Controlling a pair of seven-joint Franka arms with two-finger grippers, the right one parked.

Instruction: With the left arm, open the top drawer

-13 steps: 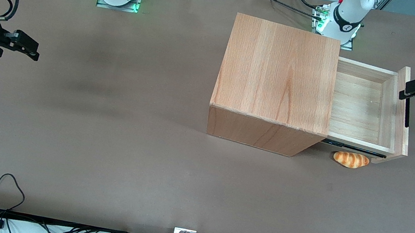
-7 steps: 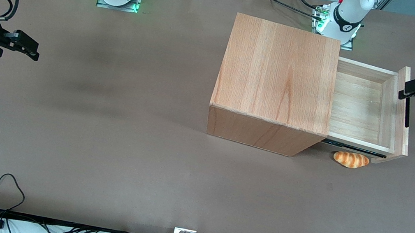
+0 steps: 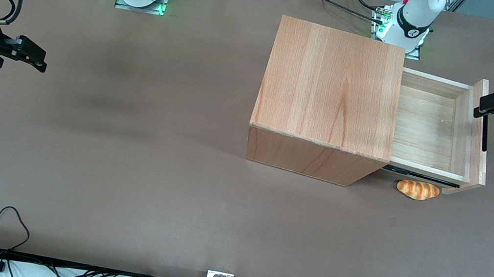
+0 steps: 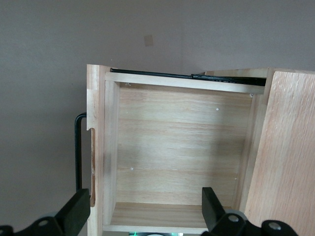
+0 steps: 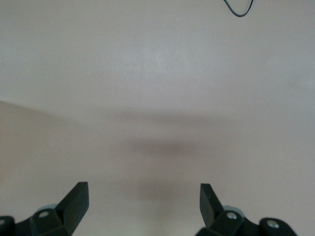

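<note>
The top drawer [image 3: 427, 127] stands pulled out of the wooden cabinet [image 3: 328, 92], with its pale plank interior showing and nothing in it. Its front panel carries a slim black bar handle [image 3: 484, 134]. My left gripper [image 3: 485, 104] hovers above the front panel at the end of the handle farther from the front camera. It is open and holds nothing. In the left wrist view the gripper [image 4: 142, 216] has its fingers [image 4: 74, 216] spread wide, one outside the handle [image 4: 78, 152] and one over the drawer [image 4: 172, 152] interior.
A bread roll [image 3: 417, 190] lies on the brown table [image 3: 124, 163] under the drawer's nearer side rail. The arm bases stand at the table's edge farthest from the front camera. Cables run along the nearest edge.
My left gripper has shifted slightly away from the front camera and a little toward the cabinet. The drawer has not moved.
</note>
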